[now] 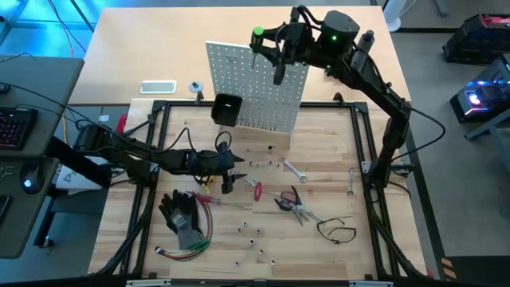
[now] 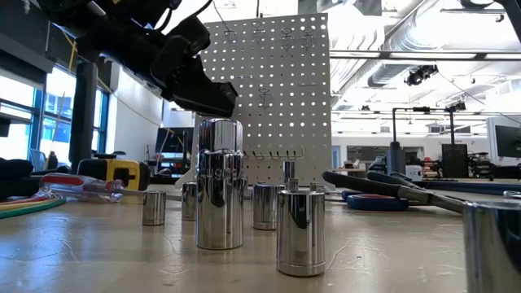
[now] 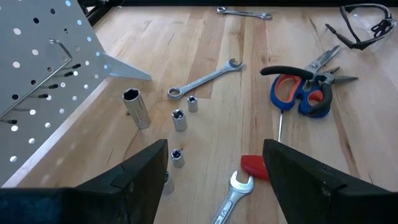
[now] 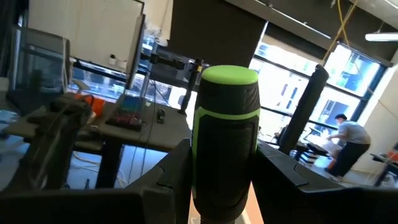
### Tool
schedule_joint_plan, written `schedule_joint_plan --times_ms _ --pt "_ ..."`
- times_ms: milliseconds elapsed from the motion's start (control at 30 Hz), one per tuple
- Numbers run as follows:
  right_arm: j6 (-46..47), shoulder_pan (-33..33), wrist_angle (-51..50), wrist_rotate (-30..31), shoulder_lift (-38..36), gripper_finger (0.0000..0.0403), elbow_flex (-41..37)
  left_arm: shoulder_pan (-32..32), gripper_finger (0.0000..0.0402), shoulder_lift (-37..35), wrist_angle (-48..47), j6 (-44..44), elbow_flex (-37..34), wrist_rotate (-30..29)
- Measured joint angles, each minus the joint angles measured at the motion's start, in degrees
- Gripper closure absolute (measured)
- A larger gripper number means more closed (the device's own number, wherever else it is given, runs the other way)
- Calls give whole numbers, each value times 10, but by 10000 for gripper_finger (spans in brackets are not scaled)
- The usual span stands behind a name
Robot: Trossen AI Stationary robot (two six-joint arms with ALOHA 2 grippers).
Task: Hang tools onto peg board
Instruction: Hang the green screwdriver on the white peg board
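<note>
The right gripper (image 4: 225, 163) clamps the green-capped screwdriver (image 4: 226, 137) by its handle, cap up, at the top far edge of the peg board (image 1: 263, 80), presumably so the shaft can drop into a holder. The left gripper (image 3: 214, 177) hovers spread and empty over the table (image 1: 335, 159), above a wrench (image 3: 231, 198), probably next to be picked up.

Peg board (image 1: 255, 84): white perforated panel, upright at table rear, black bin (image 1: 226, 109) on front; green-capped black-handled screwdriver (image 1: 257, 38) held at its top edge; silver wrenches (image 1: 294, 169), black-handled pliers (image 1: 288, 200), red-handled screwdriver (image 1: 256, 190), black-framed safety glasses, sockets (image 1: 253, 235) flat on tabletop.
</note>
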Motion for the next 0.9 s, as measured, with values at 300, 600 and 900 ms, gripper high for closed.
schedule_joint_plan --times_ms 300,600,900 --pt "9 -13 2 1 3 281 0 0 147 0 1 -2 0 0" --pt "49 -37 5 -24 30 281 0 0 147 0 3 -9 0 0" --pt "68 -40 -7 -26 31 281 0 -3 147 0 -1 -8 0 0"
